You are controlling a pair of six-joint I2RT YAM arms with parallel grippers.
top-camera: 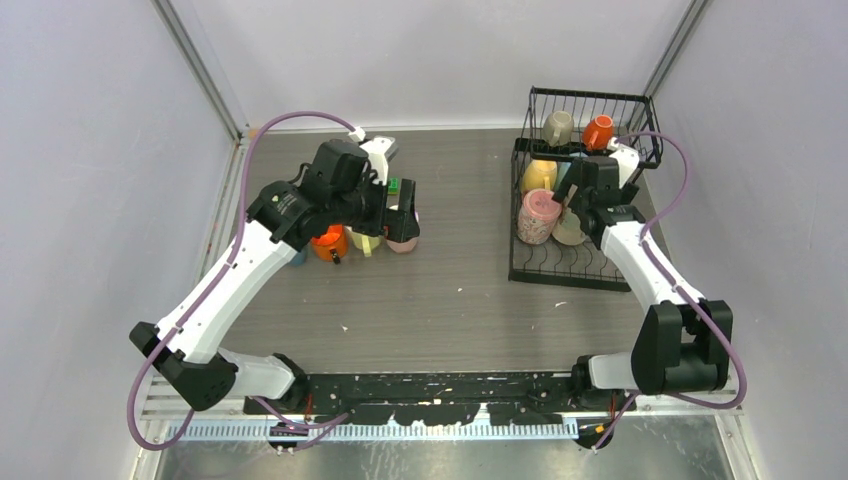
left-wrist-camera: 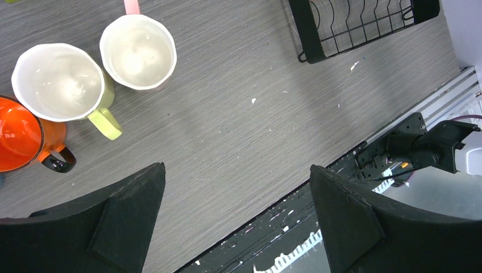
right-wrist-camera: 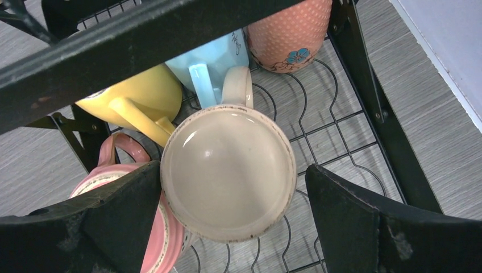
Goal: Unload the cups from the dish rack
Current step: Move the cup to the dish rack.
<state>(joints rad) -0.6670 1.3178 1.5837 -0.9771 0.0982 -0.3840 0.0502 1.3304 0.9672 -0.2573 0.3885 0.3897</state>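
The right gripper (right-wrist-camera: 234, 176) hangs with its fingers apart on either side of the round beige glazed mug (right-wrist-camera: 221, 153). That mug stands mouth-down on the lower tier of the black wire dish rack (top-camera: 530, 272), at the far right of the table. The main hazard is crowding. The pink ribbed mug (right-wrist-camera: 113, 173) sits tight against the beige one's left side, just where one finger must pass, so closing may pinch both mugs or shove the pink mug over. The beige mug's handle lies just beside the handle of the light blue mug (right-wrist-camera: 210, 62), next to the yellow mug (right-wrist-camera: 136, 96), and could drag it. A straight lift looks likely to strike the upper shelf bar (right-wrist-camera: 170, 34) overhead, so the mug probably has to come out toward the near side. The left gripper (left-wrist-camera: 237, 170), fingers spread and empty, hovers over the grey wood-grain table (left-wrist-camera: 227, 114), near the orange mug (left-wrist-camera: 17, 133) and the cream-lined mug (left-wrist-camera: 57, 82) on the left.
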